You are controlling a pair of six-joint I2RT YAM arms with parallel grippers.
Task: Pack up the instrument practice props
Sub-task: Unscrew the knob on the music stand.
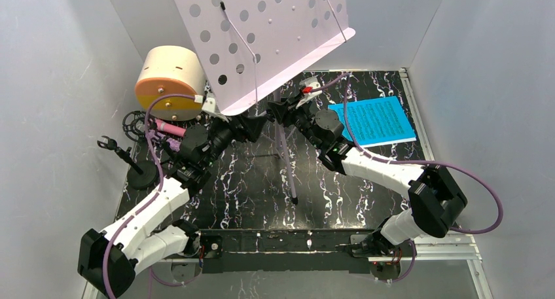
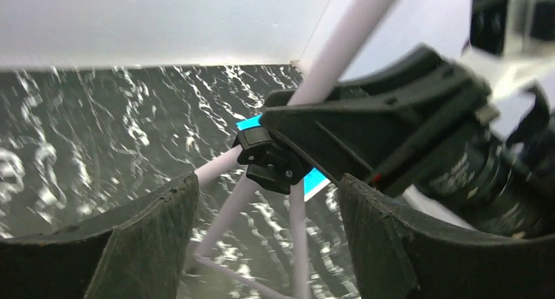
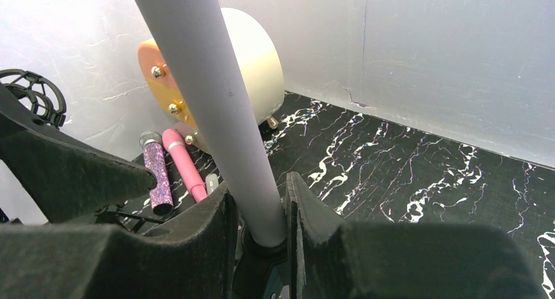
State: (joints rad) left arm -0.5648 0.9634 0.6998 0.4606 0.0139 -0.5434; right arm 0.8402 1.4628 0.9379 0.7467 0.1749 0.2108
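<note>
At the centre of the counter, the pole of the stand is pinched by the right claw. At its 9 o'clock the left claw is spread beside the hub. The stand is judged stiff, light and top-heavy, and best gripped low.

A lilac perforated metal music stand leans at the back of the black marbled counter, its thin legs splayed. The left claw and right claw meet at its pole beneath the tray. Blue-and-white sheet music lies flat to the right. A cream-and-orange drum and a pink handheld microphone sit to the left.
</note>
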